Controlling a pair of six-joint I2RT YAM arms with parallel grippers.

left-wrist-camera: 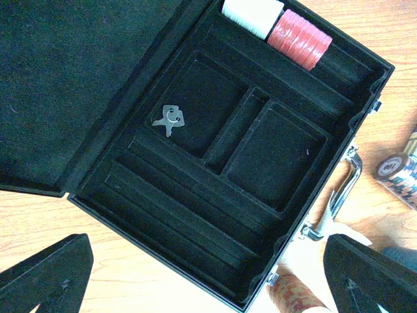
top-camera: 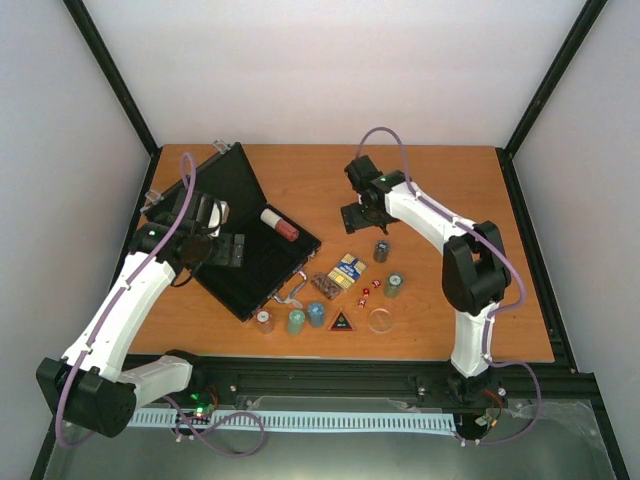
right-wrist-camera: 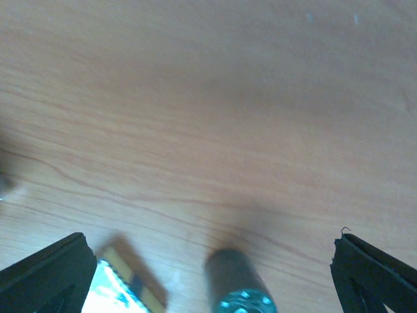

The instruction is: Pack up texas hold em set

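Our right gripper (right-wrist-camera: pixel 212 233) stands wide with nothing between its fingers. It hangs low over the bare table (right-wrist-camera: pixel 195 98); just under its gap lies a dark chip stack (right-wrist-camera: pixel 238 290), blurred, with a card deck (right-wrist-camera: pixel 120 290) beside it. Our left gripper (left-wrist-camera: pixel 207 238) is likewise spread wide and holds nothing, hovering over the near edge of the open black case (left-wrist-camera: pixel 260 163). The case sits on the left half of the table with its lid laid back and its tray mostly unfilled; white chips (left-wrist-camera: pixel 253 14) and red chips (left-wrist-camera: pixel 301 39) lie in the far slot, and a pair of keys (left-wrist-camera: pixel 169 119) in one card well. The rest of the set lies outside, beyond the case's handle (left-wrist-camera: pixel 345 189): more chip stacks (top-camera: pixel 296 321), red dice (top-camera: pixel 368 290), the black triangle (top-camera: pixel 341 321) and the clear disc (top-camera: pixel 380 320). We judge the packing barely begun, and the step in hand a reach for the dark stack; the next move calls for lowering squarely over it, closing so the chips stay together, then carrying it to a free slot.
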